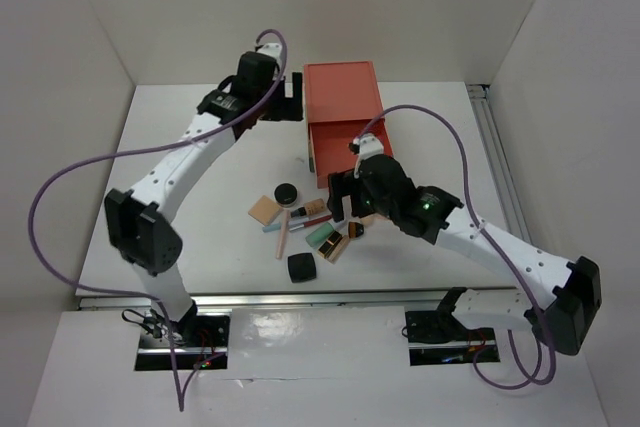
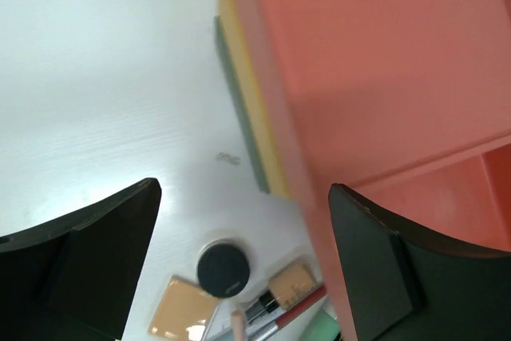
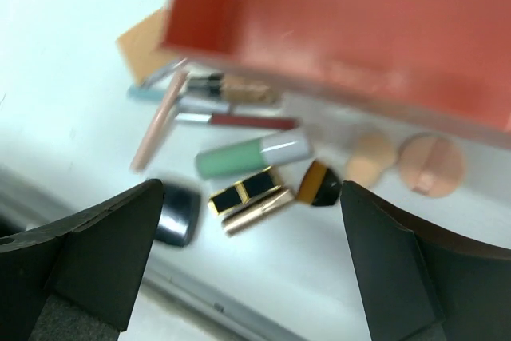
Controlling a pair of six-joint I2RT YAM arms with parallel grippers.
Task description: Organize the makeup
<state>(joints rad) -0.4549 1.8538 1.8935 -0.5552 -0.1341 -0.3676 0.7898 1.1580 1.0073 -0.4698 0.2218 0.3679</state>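
Observation:
The makeup lies in a loose cluster on the white table in front of the coral drawer box. It includes a tan compact, black jar, black compact, mint tube, pink pencil, black-and-gold lipstick, brush and peach sponges. My right gripper hovers open over the cluster with nothing between its fingers. The left gripper stands open at the box's left side, empty, with the jar far below it.
The box's top coral drawer is pulled out toward the makeup. Yellow and green drawer edges show under the box. White walls enclose the table on three sides, and a metal rail runs along the near edge.

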